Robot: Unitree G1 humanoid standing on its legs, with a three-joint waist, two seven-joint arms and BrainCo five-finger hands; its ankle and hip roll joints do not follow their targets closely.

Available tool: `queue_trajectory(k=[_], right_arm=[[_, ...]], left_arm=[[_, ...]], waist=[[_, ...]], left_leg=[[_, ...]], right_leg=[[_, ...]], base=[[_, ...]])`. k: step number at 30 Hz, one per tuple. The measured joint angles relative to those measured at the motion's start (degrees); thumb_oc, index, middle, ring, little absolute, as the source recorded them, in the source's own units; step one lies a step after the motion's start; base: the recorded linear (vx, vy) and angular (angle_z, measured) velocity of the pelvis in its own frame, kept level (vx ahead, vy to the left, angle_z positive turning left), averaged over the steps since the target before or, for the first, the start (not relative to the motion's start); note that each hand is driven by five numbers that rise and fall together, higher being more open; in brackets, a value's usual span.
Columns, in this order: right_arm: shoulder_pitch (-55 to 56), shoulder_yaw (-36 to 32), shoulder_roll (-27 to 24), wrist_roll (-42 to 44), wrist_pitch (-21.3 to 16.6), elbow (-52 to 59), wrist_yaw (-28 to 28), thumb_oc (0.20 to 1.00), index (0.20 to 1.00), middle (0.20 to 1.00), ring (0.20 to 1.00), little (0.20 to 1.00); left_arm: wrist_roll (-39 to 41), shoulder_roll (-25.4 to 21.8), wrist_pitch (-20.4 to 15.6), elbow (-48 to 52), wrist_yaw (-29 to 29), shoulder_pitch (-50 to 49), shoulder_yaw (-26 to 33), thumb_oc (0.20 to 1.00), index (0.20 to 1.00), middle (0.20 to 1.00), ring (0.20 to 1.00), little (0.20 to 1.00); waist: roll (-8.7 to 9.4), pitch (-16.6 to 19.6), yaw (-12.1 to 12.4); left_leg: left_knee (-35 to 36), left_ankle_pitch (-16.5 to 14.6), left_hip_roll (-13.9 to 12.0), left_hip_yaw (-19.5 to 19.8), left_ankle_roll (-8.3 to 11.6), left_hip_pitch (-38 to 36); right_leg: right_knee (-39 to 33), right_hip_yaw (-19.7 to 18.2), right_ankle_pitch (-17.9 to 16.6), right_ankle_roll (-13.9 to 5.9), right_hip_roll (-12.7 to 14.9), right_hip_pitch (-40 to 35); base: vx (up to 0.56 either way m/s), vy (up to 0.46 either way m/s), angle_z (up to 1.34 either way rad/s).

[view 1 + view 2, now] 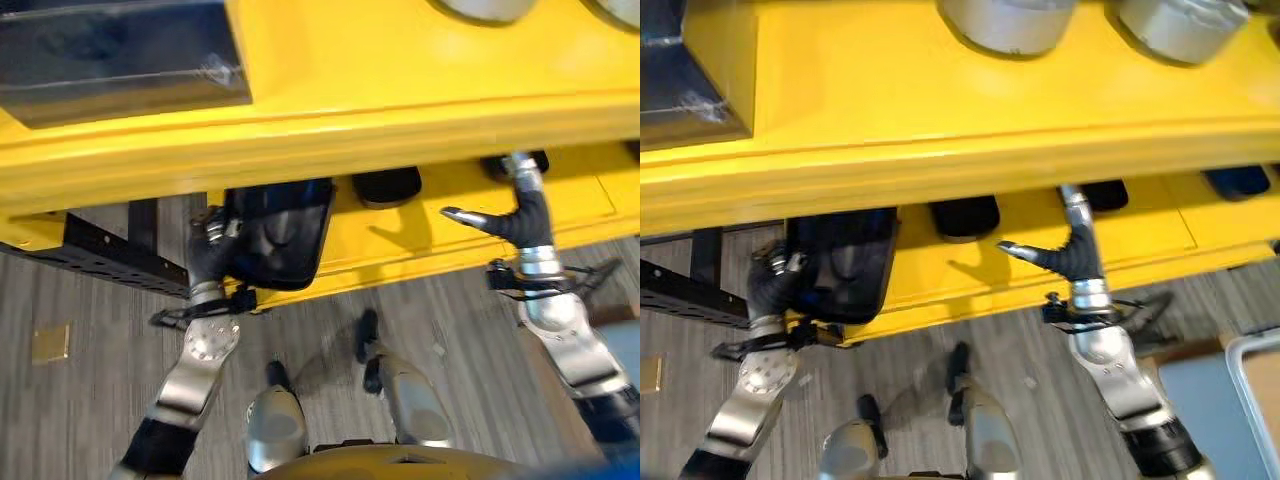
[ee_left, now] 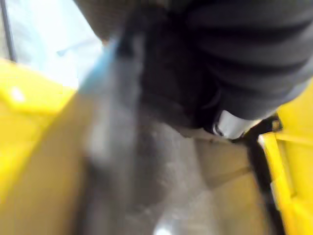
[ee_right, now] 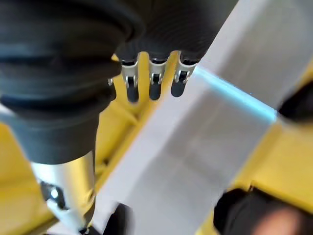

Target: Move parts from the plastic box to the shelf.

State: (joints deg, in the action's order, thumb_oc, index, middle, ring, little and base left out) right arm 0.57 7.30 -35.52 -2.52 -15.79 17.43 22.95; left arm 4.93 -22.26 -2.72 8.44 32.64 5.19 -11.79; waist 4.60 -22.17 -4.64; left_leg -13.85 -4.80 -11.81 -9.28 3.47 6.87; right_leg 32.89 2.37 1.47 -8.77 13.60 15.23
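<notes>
Nearest, the left hand is up against a black part, a flat dark moulded piece, at the front edge of the yellow shelf. The hand sits at the part's left edge, but the fingers are tucked behind it, so I cannot tell whether they are wrapped round it or just steadying it. My read: the part is being fed into the lower level of the shelf, kept low so it clears the upper board.

Across to the right, the right hand carries nothing, thumb jutting left, fingers relaxed and straight in its wrist view. It is moving, near the shelf edge.

Further in, small dark parts lie on the lower level under the overhang, probably already delivered. Farthest, on the top board, two round silver parts sit at the far edge, and a dark plastic box stands far left.
</notes>
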Motion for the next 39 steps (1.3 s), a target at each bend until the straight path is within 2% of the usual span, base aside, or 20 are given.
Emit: queue_trajectory(k=[1,2,3,4,5,6,7,8,9,10,11,12,18,20,26,30,34,36,39], right_arm=[[-0.04,-0.19,0.31,-0.03,-0.01,0.3,0.16,1.0,1.0,1.0,1.0,1.0],[0.15,-0.33,0.96,-0.22,-0.12,0.25,0.32,1.0,1.0,1.0,1.0,1.0],[-0.17,-0.33,0.59,-0.94,-0.07,0.15,0.32,1.0,1.0,1.0,1.0,1.0],[-1.37,0.02,0.97,-1.13,-0.02,0.18,0.4,1.0,1.0,1.0,1.0,1.0],[-3.33,0.2,0.73,-1.17,0.09,0.09,0.7,1.0,1.0,1.0,1.0,1.0],[-4.47,0.19,0.67,-1.16,0.25,0.09,1.32,1.0,1.0,1.0,1.0,1.0],[-6.09,0.05,0.1,-1.14,0.87,0.29,1.86,1.0,1.0,1.0,1.0,1.0],[-6.62,-0.58,-2.18,-1.1,1.22,1.05,2.26,1.0,1.0,1.0,1.0,1.0],[-6.89,-1.93,-4.31,-1.06,1.26,1.9,2.47,1.0,1.0,1.0,1.0,1.0],[-6.77,-3.37,-5.4,-0.93,1.29,2.14,2.79,1.0,1.0,1.0,1.0,1.0],[-6.13,-4.54,-5.57,-0.79,1.53,2.14,2.94,1.0,1.0,1.0,1.0,1.0],[-5.03,-5.18,-5.56,-0.41,1.7,2.24,2.99,1.0,1.0,1.0,1.0,1.0],[-7.51,-3.35,-4.91,0.11,3.25,2.48,2.98,1.0,1.0,1.0,1.0,1.0],[-10.81,-3.27,-4.92,0.09,3.98,2.49,2.74,1.0,1.0,1.0,1.0,1.0],[-14.27,-2.31,-4.02,0.1,5.96,2.5,1.89,1.0,1.0,1.0,1.0,1.0],[-13.66,-2.31,-3.28,0.11,6.33,2.5,1.45,1.0,1.0,1.0,1.0,1.0],[-14.02,-1.92,-3.02,0.12,6.58,2.53,-0.97,1.0,1.0,1.0,1.0,1.0],[-15.36,-1.32,-3.1,0.12,6.3,3.5,-2.82,1.0,1.0,1.0,1.0,1.0],[-19.53,-0.58,-3.1,0.1,5.3,3.62,-2.92,1.0,1.0,1.0,1.0,1.0]], left_arm=[[0.05,-0.6,-0.02,1.41,-0.01,2.02,-0.67,0.2,0.2,0.2,0.2,0.2],[0.07,-0.71,-0.24,1.86,-0.1,4.98,-0.9,0.2,0.2,0.2,0.2,0.2],[0.11,-1.03,-0.11,1.58,-0.11,7.58,-0.92,0.2,0.2,0.2,0.2,0.2],[0.11,-1.28,-0.04,1.55,0.42,9.1,-0.24,0.2,0.2,0.2,0.2,0.2],[0.17,-1.38,0.0,1.49,1.41,9.94,0.04,0.2,0.2,0.2,0.2,0.2],[0.16,-1.74,0.0,1.55,1.48,10.38,-0.06,0.2,0.2,0.2,0.2,0.2],[0.15,-1.73,-0.03,1.58,1.51,10.33,-0.67,0.2,0.2,0.2,0.2,0.2],[0.15,-1.5,-0.02,1.67,1.43,10.13,-1.78,0.2,0.2,0.2,0.2,0.2],[0.13,-1.49,-0.01,2.17,1.29,9.9,-2.49,0.2,0.2,0.2,0.2,0.2],[0.15,-1.5,-0.01,2.37,1.18,9.94,-2.56,0.2,0.2,0.2,0.2,0.2],[0.16,-1.54,0.05,2.38,1.11,10.21,-2.32,0.2,0.2,0.2,0.2,0.2],[0.18,-1.42,0.1,2.21,1.12,10.19,-2.18,0.2,0.2,0.2,0.2,0.2],[0.2,-1.12,0.17,2.27,1.73,11.02,0.69,0.2,0.2,0.2,0.2,0.2],[0.15,-0.94,0.19,2.25,2.42,12.3,1.12,0.2,0.2,0.2,0.2,0.2],[-0.03,0.09,0.27,2.11,4.43,13.11,2.58,0.2,0.2,0.2,0.2,0.2],[-0.08,1.53,0.26,2.08,7.69,13.15,5.54,0.2,0.2,0.2,0.2,0.2],[-2.3,1.72,0.29,0.84,9.15,14.33,8.05,0.2,0.2,0.2,0.2,0.2],[-2.43,0.89,0.71,-1.17,9.86,17.91,8.58,0.2,0.2,0.2,0.2,0.2],[-2.28,-0.4,2.63,-7.14,11.36,23.97,8.58,0.2,0.2,0.2,0.2,0.2]], waist=[[0.99,0.35,0.69],[1.57,0.39,1.67],[1.69,-0.05,2.66],[1.87,-0.35,3.38],[1.04,-1.48,2.83],[1.29,-2.28,2.46],[1.24,-2.8,2.36],[0.66,-2.93,1.82],[0.25,-3.23,0.98],[-0.37,-3.63,-0.56],[-0.13,-4.63,-1.02],[-0.12,-5.44,-1.0],[-1.05,-6.58,-0.46],[-1.16,-7.16,0.72],[-0.93,-8.04,1.14],[-1.01,-8.26,0.96],[-1.01,-8.25,0.85],[-1.04,-8.22,0.78],[-1.11,-8.18,-0.77]], left_leg=[[-1.76,0.4,0.01,1.32,0.6,2.9],[-3.87,1.09,0.14,4.76,1.73,6.95],[-4.48,2.26,-0.58,6.52,2.74,9.16],[-4.92,3.52,-1.58,7.21,2.5,10.87],[-3.94,7.28,-3.11,7.65,0.67,12.17],[-2.87,10.63,-3.5,7.37,-0.93,12.67],[-0.99,14.11,-4.26,6.84,-1.12,12.79],[0.68,14.35,-4.24,6.38,0.01,12.74],[0.93,11.41,-3.07,5.06,1.31,12.22],[2.43,9.73,-2.71,3.13,1.48,11.98],[3.03,10.39,-2.61,3.15,2.41,12.03],[2.77,10.48,-2.37,2.53,2.52,12.06],[1.47,10.33,-0.47,1.65,1.87,14.25],[-1.33,9.82,-0.52,1.89,1.66,16.51],[-13.96,4.11,-1.27,3.75,1.72,22.4],[-15.55,2.91,-1.35,3.89,2.24,22.58],[-17.17,2.02,-1.35,4.0,1.56,22.43],[-18.12,1.15,-1.23,3.56,1.29,22.17],[-19.57,0.25,-1.14,3.0,0.78,22.06]], right_leg=[[-1.19,-2.05,1.55,-0.57,1.33,-1.83],[-11.78,-2.61,3.7,-2.03,0.04,-8.19],[-18.38,-1.12,5.55,-2.28,-0.96,-11.44],[-21.0,-1.0,8.17,-2.96,-2.22,-12.32],[-19.64,0.0,8.92,-1.74,-4.27,-11.22],[-18.81,0.22,9.25,-0.7,-4.99,-10.16],[-18.14,0.3,9.2,0.57,-5.91,-8.7],[-17.95,0.13,9.17,1.77,-6.09,-7.32],[-17.84,-0.02,8.49,1.98,-6.21,-5.96],[-17.57,-0.07,7.58,1.35,-6.87,-4.67],[-16.38,-0.32,7.33,1.24,-6.75,-3.62],[-15.53,-0.91,7.28,1.13,-6.49,-3.02],[-11.48,-2.29,8.14,0.44,-4.2,1.27],[-7.65,-2.41,9.31,0.74,-4.05,3.97],[4.25,-2.85,14.94,1.94,-3.59,9.16],[5.41,-3.07,15.78,1.98,-3.53,9.12],[5.33,-3.18,15.78,1.55,-3.4,8.15],[5.14,-3.66,15.67,1.24,-3.15,7.77],[5.23,-4.51,15.55,1.02,-2.86,7.54]], base=[[-0.09,-0.402,1.37],[-0.21,-0.375,0.86],[-0.26,-0.235,0.74],[-0.29,-0.179,0.57],[-0.29,-0.127,0.42],[-0.25,-0.064,0.27],[-0.21,-0.02,0.07],[-0.15,0.022,-0.11],[-0.14,0.034,-0.04],[-0.13,0.048,-0.06],[-0.13,0.058,-0.08],[-0.12,0.054,-0.16],[-0.14,0.029,-0.04],[-0.19,0.01,0.05],[-0.06,0.008,0.04],[0.03,0.01,-0.02],[0.09,0.06,0.0],[0.13,0.104,-0.08],[0.1,0.097,-0.11]])
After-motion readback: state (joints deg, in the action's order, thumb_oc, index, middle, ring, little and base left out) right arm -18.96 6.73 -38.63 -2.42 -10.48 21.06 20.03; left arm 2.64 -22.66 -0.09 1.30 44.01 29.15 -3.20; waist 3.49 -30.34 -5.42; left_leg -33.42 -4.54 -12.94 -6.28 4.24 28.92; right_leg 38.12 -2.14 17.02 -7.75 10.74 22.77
